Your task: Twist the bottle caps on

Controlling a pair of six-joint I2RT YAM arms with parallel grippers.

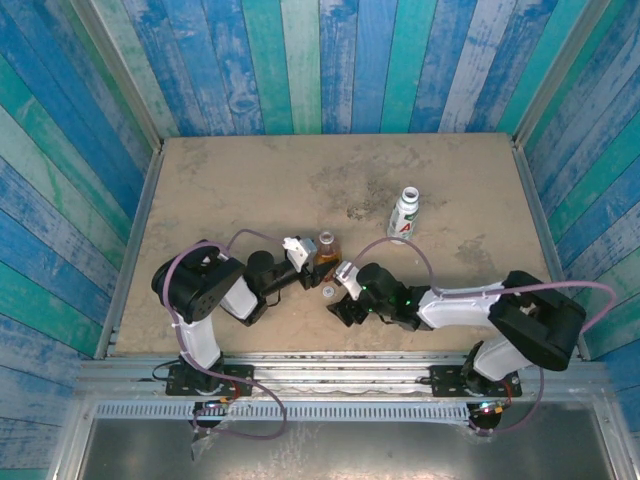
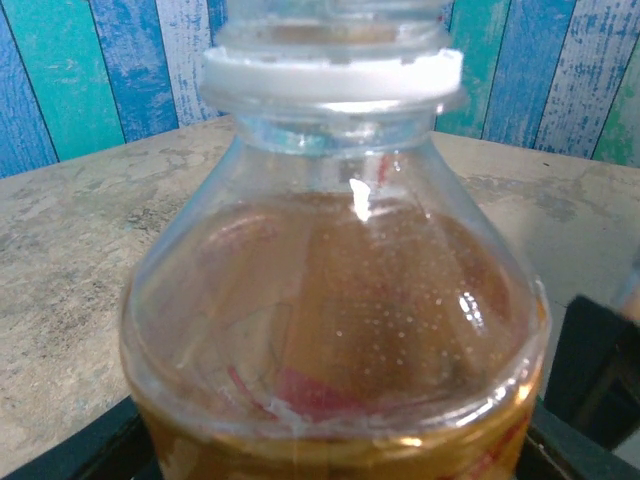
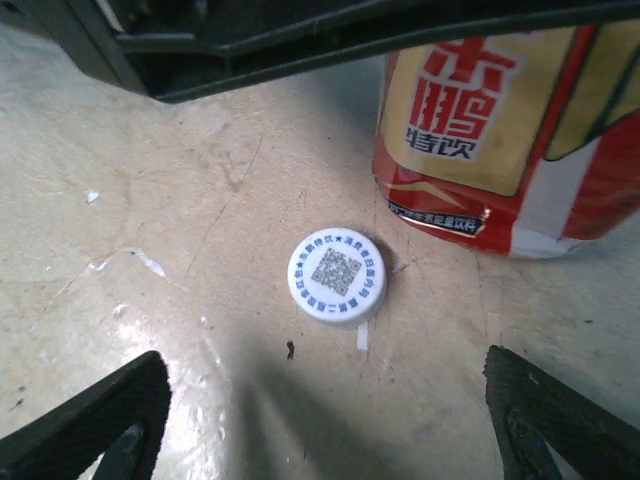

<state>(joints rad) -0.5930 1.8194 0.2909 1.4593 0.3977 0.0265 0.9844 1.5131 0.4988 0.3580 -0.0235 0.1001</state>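
Note:
A clear bottle (image 2: 330,330) of amber liquid stands upright mid-table, its neck bare above a white ring. My left gripper (image 1: 305,258) is shut on its body, with a dark finger (image 2: 70,455) hard against its side. The same bottle's red and gold label (image 3: 500,130) shows in the right wrist view. A white cap (image 3: 337,275) with blue print lies flat on the table just in front of it. My right gripper (image 3: 320,370) is open, its fingers wide apart on either side of the cap and clear of it. A taller white bottle (image 1: 404,215) stands farther back right.
The tabletop (image 1: 230,200) is stained beige, walled by blue-green planks at the back and sides. The two grippers sit close together beside the amber bottle, and my left gripper's body (image 3: 300,40) hangs just beyond the cap.

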